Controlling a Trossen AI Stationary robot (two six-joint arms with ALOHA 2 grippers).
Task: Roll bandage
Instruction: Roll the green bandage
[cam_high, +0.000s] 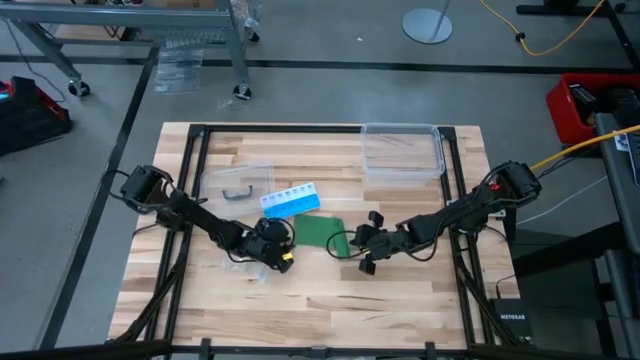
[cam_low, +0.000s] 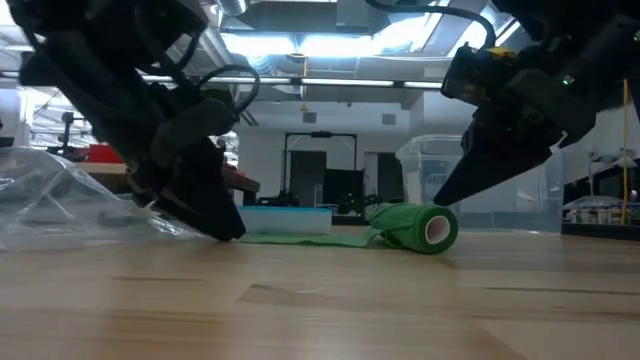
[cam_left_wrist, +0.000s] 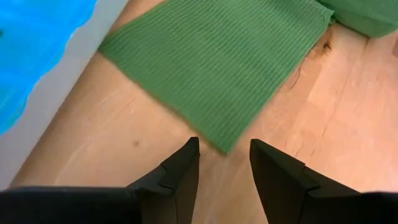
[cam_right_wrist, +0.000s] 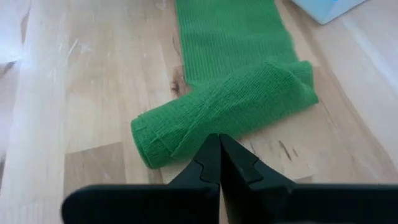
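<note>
We see one clear box (cam_high: 402, 150), nothing visible inside, beyond the single half-rolled bandage (cam_high: 322, 232). Left gripper (cam_left_wrist: 224, 163) parted, holding nothing; right gripper (cam_right_wrist: 219, 155) pinched closed, empty.

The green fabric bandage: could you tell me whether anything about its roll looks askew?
Yes. The rolled part of the soft green fabric bandage lies slanted across its flat tail rather than square to it, so its layers look offset at the ends. The shut right gripper sits just to the right of it.
</note>
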